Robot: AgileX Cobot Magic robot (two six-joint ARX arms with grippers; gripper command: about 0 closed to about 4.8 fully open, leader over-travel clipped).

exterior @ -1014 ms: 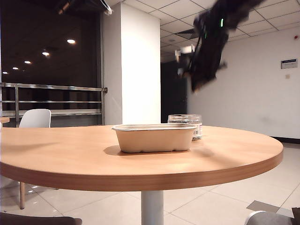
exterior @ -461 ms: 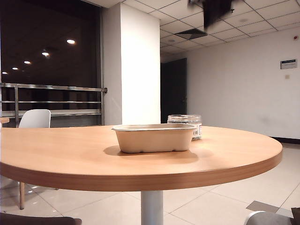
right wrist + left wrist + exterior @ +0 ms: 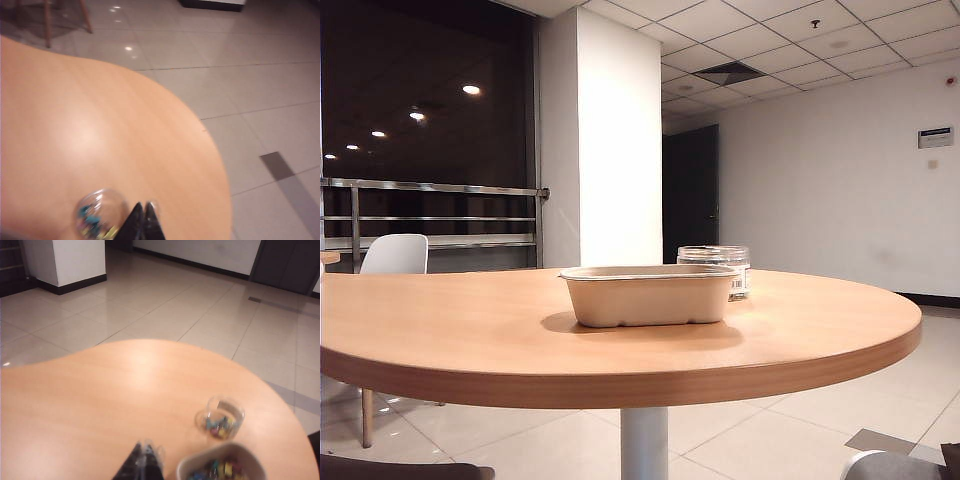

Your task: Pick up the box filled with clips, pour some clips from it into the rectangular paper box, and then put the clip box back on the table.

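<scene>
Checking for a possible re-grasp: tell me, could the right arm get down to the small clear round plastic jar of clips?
Probably yes. The right end effector, shut, hangs above the jar with nothing between; the left end effector is off to the side.

White walls (image 3: pixel 840 200), tiled floor (image 3: pixel 800 420), white chair (image 3: pixel 395 253), dark window (image 3: pixel 420 120)

White chair (image 3: pixel 395 253) at left edge, metal railing (image 3: pixel 430 185) before dark window (image 3: pixel 420 120) upper left, white pillar (image 3: pixel 620 140) centre, dark doorway (image 3: pixel 691 195) right of it, wall panel (image 3: pixel 936 136) upper right, tiled floor (image 3: pixel 770 430) below.
</scene>
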